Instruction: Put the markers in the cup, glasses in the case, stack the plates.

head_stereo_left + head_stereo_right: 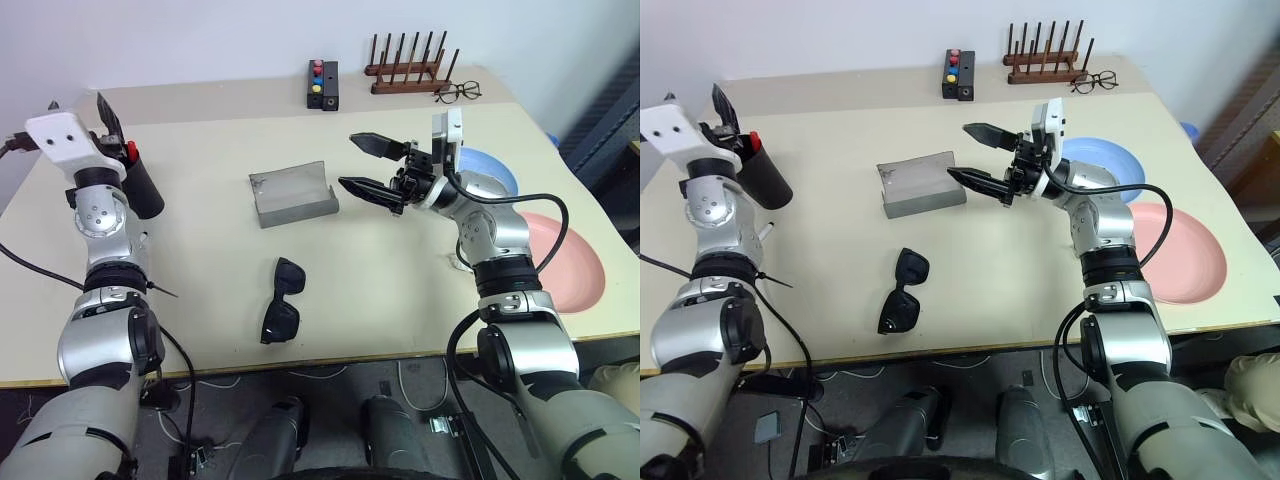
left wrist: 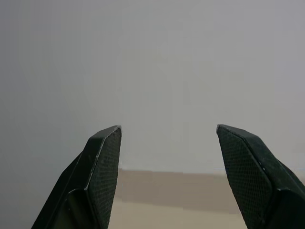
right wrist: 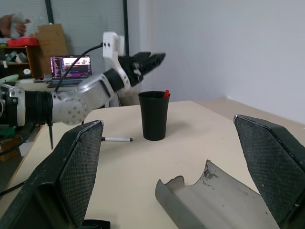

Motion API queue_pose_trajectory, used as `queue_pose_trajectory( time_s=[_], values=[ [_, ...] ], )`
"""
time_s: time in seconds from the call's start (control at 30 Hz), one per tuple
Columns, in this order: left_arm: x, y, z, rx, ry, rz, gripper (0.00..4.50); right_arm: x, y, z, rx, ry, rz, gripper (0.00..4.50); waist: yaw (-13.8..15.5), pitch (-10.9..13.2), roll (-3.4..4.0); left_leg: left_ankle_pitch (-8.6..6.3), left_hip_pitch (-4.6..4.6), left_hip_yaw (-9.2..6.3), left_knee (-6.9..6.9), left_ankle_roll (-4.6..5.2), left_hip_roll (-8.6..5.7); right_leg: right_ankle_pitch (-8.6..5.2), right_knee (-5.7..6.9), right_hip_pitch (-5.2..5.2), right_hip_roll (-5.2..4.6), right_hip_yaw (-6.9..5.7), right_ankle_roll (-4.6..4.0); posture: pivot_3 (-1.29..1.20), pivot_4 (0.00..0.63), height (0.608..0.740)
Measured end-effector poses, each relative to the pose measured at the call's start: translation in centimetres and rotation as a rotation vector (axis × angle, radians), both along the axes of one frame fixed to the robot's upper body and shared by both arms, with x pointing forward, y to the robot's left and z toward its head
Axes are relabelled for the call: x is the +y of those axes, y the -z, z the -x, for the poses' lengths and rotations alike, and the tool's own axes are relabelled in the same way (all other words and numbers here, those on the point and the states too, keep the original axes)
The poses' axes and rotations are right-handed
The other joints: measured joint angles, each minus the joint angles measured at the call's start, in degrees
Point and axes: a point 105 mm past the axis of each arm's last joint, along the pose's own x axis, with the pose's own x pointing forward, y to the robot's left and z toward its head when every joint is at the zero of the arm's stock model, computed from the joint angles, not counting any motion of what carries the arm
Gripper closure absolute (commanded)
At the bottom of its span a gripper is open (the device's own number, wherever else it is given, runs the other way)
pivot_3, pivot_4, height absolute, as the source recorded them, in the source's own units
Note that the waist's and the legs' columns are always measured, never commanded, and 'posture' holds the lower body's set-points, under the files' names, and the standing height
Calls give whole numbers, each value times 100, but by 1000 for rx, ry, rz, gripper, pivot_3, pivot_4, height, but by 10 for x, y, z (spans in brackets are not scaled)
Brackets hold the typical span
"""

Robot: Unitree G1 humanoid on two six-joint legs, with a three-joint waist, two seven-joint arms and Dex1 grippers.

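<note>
Red-capped marker [image 3: 166, 93] apparently sits in the cup [image 3: 154, 116], left claw [image 1: 112, 125] spread above; white marker [image 3: 116, 139] needs collecting next, right claw [image 1: 368, 165] spread, idle.

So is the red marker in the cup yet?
Yes, in. Its red cap pokes out over the rim of the upright black cup.

black button box [image 1: 323, 84]: far edge of table [image 1: 200, 300], red, blue and yellow buttons on top | wooden peg rack [image 1: 408, 68]: far edge, just beside the box toward the far right corner | wire-rimmed clear spectacles [image 1: 458, 93]: touching the rack's front right end | laptop [image 3: 70, 67]: lit screen, on a desk off the table
</note>
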Motion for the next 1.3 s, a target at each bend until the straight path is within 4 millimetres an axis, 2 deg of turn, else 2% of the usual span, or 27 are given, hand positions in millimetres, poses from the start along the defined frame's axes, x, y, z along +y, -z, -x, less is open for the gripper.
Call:
queue_pose_trajectory(
  time_s=[0.07,0.13,0.23,0.3,0.4,0.5,0.53,0.67,0.77,0.93,1.17,1.3],
  values=[
    [2,-3,3,-2,67,49,1301,1,1,1,2,-2,7,0,-44,0,1,-1,-2,0,6,2,0,0,2,0,0,2,0,0,150,740],
    [8,5,11,47,122,91,1301,0,4,3,7,-7,36,0,-118,-1,1,-3,-2,0,9,5,0,0,5,-1,0,2,0,0,150,740],
    [24,27,34,255,172,88,1301,-8,17,12,40,-30,117,0,-267,-1,0,-5,-26,0,10,7,1,0,33,-38,0,8,0,0,150,740],
    [29,32,47,344,189,88,1301,-15,25,15,69,-24,139,0,-276,-1,0,-4,-37,1,16,6,1,-1,38,-54,1,10,-1,0,150,740],
    [23,26,75,500,343,27,1301,-13,27,22,71,-64,172,0,-267,-1,2,-3,-39,3,18,4,4,-2,48,-64,2,13,-3,0,150,740],
    [17,20,98,582,500,12,1301,-12,30,28,76,-98,206,0,-211,0,3,-20,-34,2,17,31,4,-3,49,-59,6,10,-5,0,150,740],
    [18,23,107,633,544,12,1301,-11,36,32,84,-129,240,0,-181,-1,3,-21,-32,2,17,32,3,-3,47,-57,6,9,-5,0,150,740],
    [21,39,123,758,602,22,1301,-9,49,37,117,-165,293,0,-91,0,4,-21,-28,4,17,31,2,-3,43,-53,3,10,-6,0,150,740],
    [29,56,134,882,568,-15,1301,-9,50,37,117,-164,306,0,-81,1,4,-21,-28,5,12,31,2,-2,36,-51,2,10,-6,0,150,740],
    [38,66,133,983,496,-59,1301,-6,51,37,118,-168,306,0,-37,1,4,-22,-28,4,9,30,3,-2,34,-51,1,10,-7,0,150,740],
    [35,79,117,1096,405,-101,1301,2,52,39,118,-187,304,0,32,0,4,-21,-27,4,6,29,3,-1,32,-52,1,10,-7,0,150,740],
    [42,90,110,1160,343,-77,1301,6,49,42,99,-199,308,0,39,0,4,-21,-27,4,6,28,3,-1,33,-53,2,10,-7,0,150,740]
  ],
)
